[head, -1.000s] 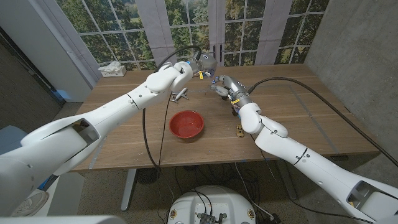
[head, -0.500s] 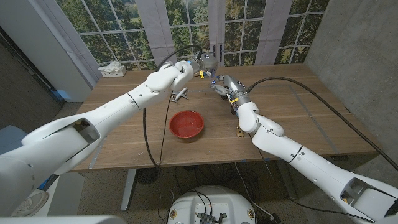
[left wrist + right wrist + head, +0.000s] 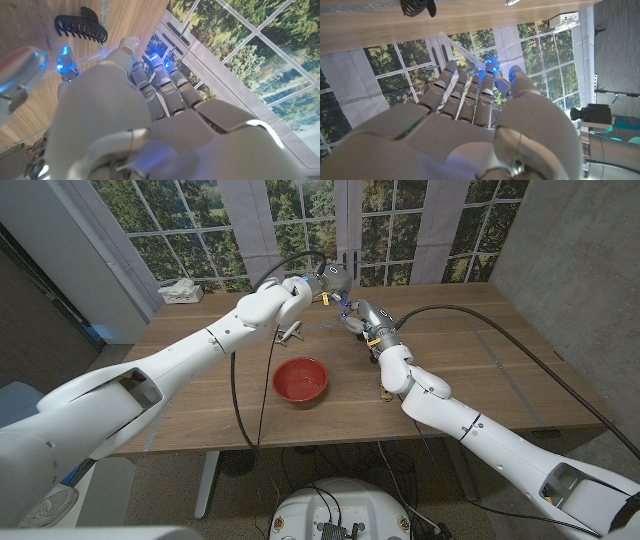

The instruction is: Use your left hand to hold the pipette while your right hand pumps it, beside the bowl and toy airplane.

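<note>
Both hands [image 3: 330, 280] [image 3: 352, 312] at the pipette [image 3: 462, 51].

Light falls on my tabletop [image 3: 200, 380], bright and even, with soft shadows under the bowl [image 3: 300, 379]. The head view bends at its edges. In my wrist views the backs of my hands sit too close and blurred, blue lights glare on my fingers [image 3: 479, 80], and the trees look slightly washed, perhaps overexposed

hair clip [image 3: 81, 28]: black, lying on the table  
tissue box [image 3: 180, 291]: sitting at the table's far left corner  
small brown object [image 3: 386, 392]: lying toward the table's near edge
</note>
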